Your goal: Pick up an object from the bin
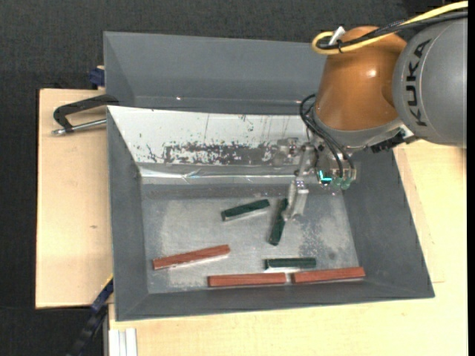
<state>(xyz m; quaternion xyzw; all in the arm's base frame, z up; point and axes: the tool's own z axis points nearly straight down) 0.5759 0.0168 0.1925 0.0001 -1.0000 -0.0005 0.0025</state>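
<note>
Gripper [297, 202] is hovering by the upper end of the dark green stick [277, 227] lying tilted right of the bin's [126, 199] centre, spread or pinched I cannot tell; stick is looking light, stiff, likely slick, so gripping mid-length across its narrow width seems safest.

Bin [126, 221] of green sticks [246, 211], red sticks [191, 258]

Probably a robotics lab: KUKA arm [438, 73] over grey metal bin [223, 65].
</note>
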